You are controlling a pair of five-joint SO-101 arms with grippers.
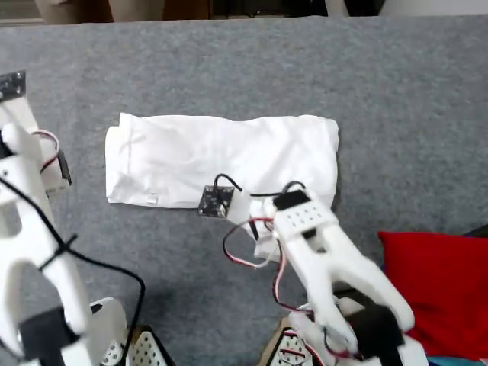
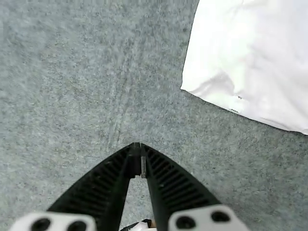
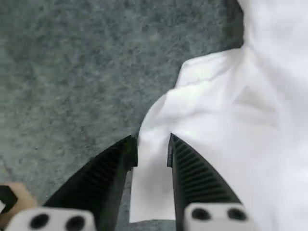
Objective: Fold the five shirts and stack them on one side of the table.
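Note:
A white shirt (image 1: pixel 221 156) lies folded into a long band across the middle of the grey table (image 1: pixel 381 91). My right arm (image 1: pixel 305 221) stands over the shirt's near edge. In the right wrist view my right gripper (image 3: pixel 150 149) is part open around a raised fold of the white shirt (image 3: pixel 231 110), with cloth between the black fingers (image 3: pixel 185 163). My left arm (image 1: pixel 30 198) is at the table's left side. My left gripper (image 2: pixel 138 156) is shut with nothing in it, over bare table beside a corner of the white shirt (image 2: pixel 250 62).
A red shirt (image 1: pixel 435 282) lies at the near right edge of the table, with a strip of blue cloth (image 1: pixel 457 360) just below it. The far strip of the table, beyond the white shirt, is bare grey felt.

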